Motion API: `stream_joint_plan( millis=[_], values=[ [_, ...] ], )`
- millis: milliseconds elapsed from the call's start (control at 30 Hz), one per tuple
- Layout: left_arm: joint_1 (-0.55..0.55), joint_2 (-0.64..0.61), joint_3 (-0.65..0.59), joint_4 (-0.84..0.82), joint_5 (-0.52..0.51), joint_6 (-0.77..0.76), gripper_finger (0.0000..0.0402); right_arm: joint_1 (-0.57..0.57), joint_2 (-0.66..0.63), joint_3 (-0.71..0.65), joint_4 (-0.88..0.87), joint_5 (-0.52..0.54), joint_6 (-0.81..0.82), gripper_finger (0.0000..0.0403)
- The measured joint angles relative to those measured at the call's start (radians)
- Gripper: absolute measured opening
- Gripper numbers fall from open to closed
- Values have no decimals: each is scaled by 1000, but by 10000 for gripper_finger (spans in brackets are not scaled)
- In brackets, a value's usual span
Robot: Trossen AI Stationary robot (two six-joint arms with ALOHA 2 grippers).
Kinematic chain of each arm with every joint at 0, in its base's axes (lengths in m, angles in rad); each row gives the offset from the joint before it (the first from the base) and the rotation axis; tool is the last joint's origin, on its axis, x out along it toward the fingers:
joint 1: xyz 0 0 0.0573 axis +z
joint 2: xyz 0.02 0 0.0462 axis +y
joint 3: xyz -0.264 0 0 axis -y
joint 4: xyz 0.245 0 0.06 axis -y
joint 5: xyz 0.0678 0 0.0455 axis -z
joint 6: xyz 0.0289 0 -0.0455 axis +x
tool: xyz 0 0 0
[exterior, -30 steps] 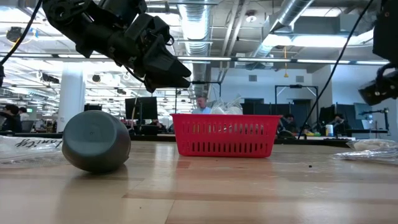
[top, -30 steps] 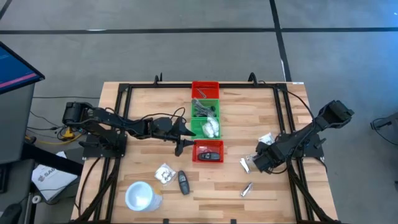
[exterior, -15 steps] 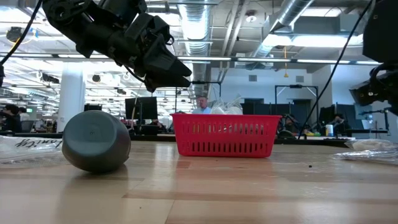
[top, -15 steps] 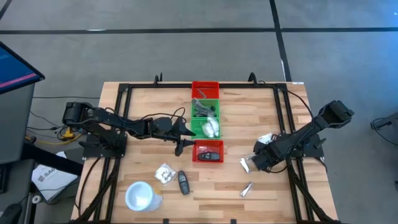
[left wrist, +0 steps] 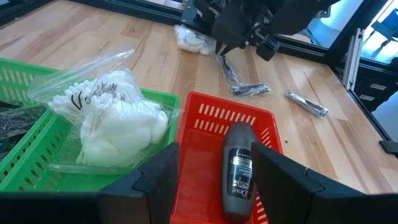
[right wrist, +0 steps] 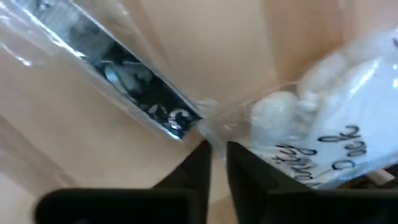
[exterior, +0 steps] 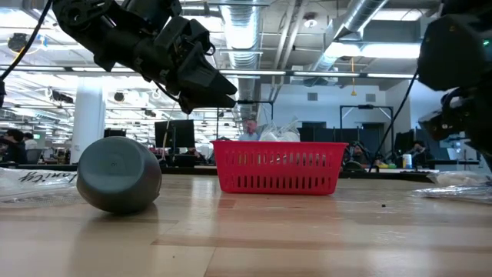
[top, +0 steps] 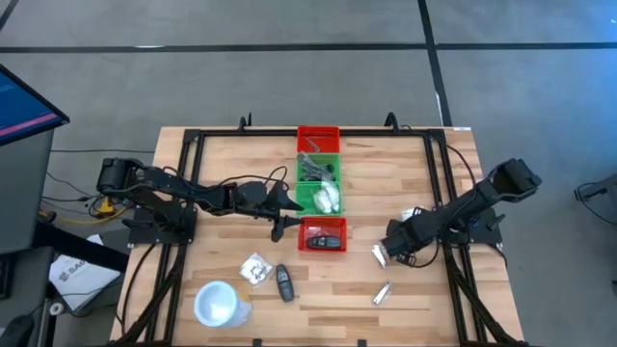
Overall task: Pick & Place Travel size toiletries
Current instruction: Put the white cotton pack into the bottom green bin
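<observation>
1. Right tool (top: 388, 251), fingers nearly together, sits low over clear packets (right wrist: 323, 124) on the counter (top: 405, 173).
2. Left tool (top: 280, 228), parted and empty, hovers beside the red bin (left wrist: 205, 124) holding 1 black piece (left wrist: 238, 168).

The right gripper (top: 393, 247) sits low over the table's right half, its dark fingers (right wrist: 214, 163) nearly together, with a clear crinkly packet of white pieces (right wrist: 323, 112) and a long clear-wrapped dark tube (right wrist: 134, 84) crowding the wood directly ahead of them. Toward the centre from it stands the small red mesh plastic bin (top: 323, 234); bare wood lies between. Nearer the front edge a slim silver-grey tube (top: 382, 292) lies apart. The left gripper (top: 281, 224) hangs just beside that red bin's other wall, fingers apart; ahead of it the green mesh plastic bin (left wrist: 25, 112) is piled with a bulging clear bag of white pieces (left wrist: 118, 121).
</observation>
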Motion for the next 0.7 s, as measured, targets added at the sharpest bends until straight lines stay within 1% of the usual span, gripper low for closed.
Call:
stream_joint_plan(
  millis=[67, 200, 300, 500, 600, 700],
  values=[
    [0, 0, 0, 0, 0, 0, 190, -8, 35, 11, 0, -13, -27, 10],
    [0, 0, 0, 0, 0, 0, 190, -15, 71, 54, -29, -16, -60, 3],
    [0, 0, 0, 0, 0, 5, 190, -15, 58, 113, -50, -5, -80, 1],
    [0, 0, 0, 0, 0, 19, 190, -21, 20, 210, -111, 72, -93, 0],
    [1, 0, 0, 0, 0, 19, 190, -22, 23, 257, -237, 106, -79, 0],
    [1, 0, 0, 0, 0, 19, 190, -28, 26, 303, -265, 131, -77, 0]
  ],
)
